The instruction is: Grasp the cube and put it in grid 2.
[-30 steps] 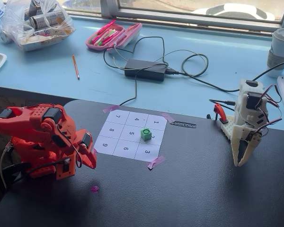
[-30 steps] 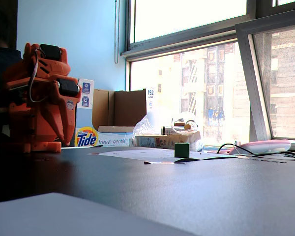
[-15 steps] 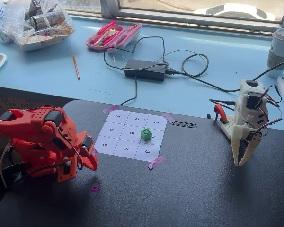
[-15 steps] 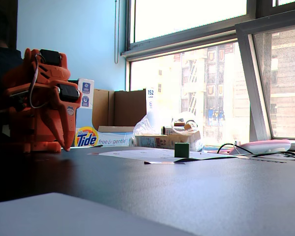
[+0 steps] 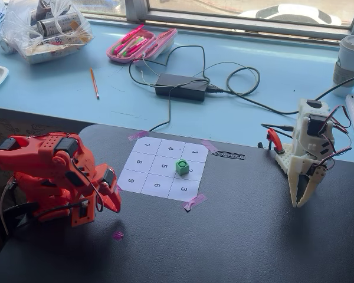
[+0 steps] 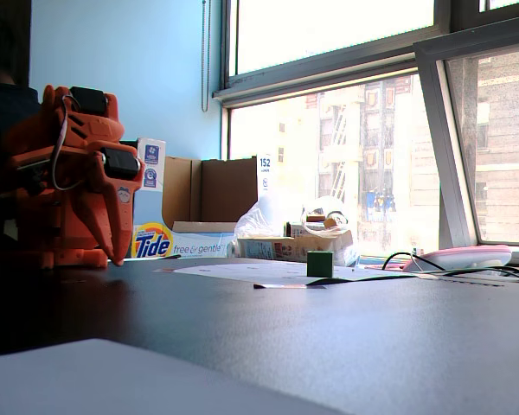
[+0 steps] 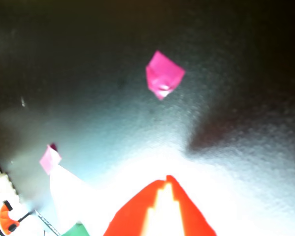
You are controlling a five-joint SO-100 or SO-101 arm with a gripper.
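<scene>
The small green cube (image 5: 182, 167) stands on the numbered paper sheet, on the left part of grid 2 (image 5: 192, 172) by the line to cell 5. The low fixed view shows the cube (image 6: 320, 264) upright on the paper. My orange gripper (image 5: 115, 206) is folded down at the table's left, well left of the sheet and apart from the cube. Its tip points at the table (image 6: 121, 259). In the wrist view the red gripper (image 7: 167, 178) is shut with nothing in it, and a corner of the green cube (image 7: 77, 230) shows at the bottom edge.
A white arm (image 5: 307, 159) stands at the table's right edge with its fingers hanging down. A pink tape scrap (image 5: 117, 235) lies near my gripper. A power adapter (image 5: 181, 86), cables and a pink pencil case (image 5: 141, 44) sit on the blue sill behind.
The orange arm settled slightly lower between one second and half a second ago, then held still. The cube has not moved.
</scene>
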